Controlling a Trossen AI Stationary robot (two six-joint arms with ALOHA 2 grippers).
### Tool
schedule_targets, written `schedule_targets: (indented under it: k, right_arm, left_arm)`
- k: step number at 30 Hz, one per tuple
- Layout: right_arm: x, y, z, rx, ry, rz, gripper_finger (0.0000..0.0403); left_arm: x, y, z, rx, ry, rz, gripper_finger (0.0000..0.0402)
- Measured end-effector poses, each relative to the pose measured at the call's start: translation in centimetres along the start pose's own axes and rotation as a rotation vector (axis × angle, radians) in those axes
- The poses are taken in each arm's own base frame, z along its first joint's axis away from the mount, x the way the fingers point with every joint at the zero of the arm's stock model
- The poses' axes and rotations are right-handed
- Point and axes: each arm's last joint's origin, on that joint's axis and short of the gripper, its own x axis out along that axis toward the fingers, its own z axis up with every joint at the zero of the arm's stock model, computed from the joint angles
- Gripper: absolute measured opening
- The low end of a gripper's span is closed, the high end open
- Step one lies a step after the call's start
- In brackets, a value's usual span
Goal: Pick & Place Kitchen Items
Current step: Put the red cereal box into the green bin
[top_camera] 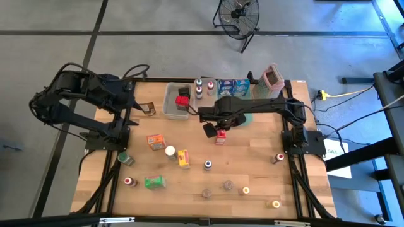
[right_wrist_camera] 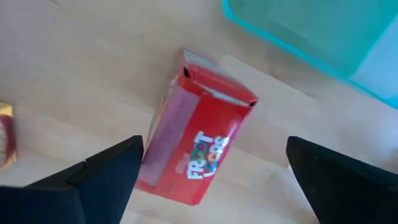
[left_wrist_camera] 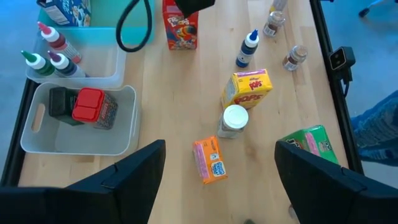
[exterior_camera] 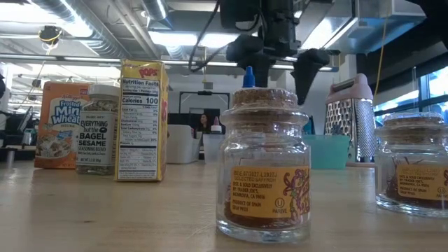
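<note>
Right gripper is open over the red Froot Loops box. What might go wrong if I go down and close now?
The red box sits skewed between the right gripper fingers, so they may catch corners and twist it. It also stands close to the teal tray, so a nudge could push it against the rim.

Illumination is bright and even, supplied by overhead ceiling lights (exterior_camera: 175, 38) that glare in the low view. Shadows on the table (top_camera: 252, 157) are soft. The right wrist view is blurred; in the low view the nearest jar (exterior_camera: 264, 164) appears sharp, the background soft.
</note>
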Motion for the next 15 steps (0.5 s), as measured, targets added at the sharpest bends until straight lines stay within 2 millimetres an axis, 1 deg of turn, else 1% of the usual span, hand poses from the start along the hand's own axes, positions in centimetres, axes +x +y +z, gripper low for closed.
schedule_targets:
  k: [6, 15]
  right_arm:
    - [1.2, 0.6, 0.3, -0.003, -0.033, 0.063, 0.0398]
    - [3.1, 0.3, 0.0, -0.007, 0.004, 0.035, 0.0398]
  left_arm:
    - [0.0, 0.0, 0.0, -0.007, 0.000, 0.000, 0.0298]
    - [0.0, 0.0, 0.3, -0.004, -0.032, 0.000, 0.0299]
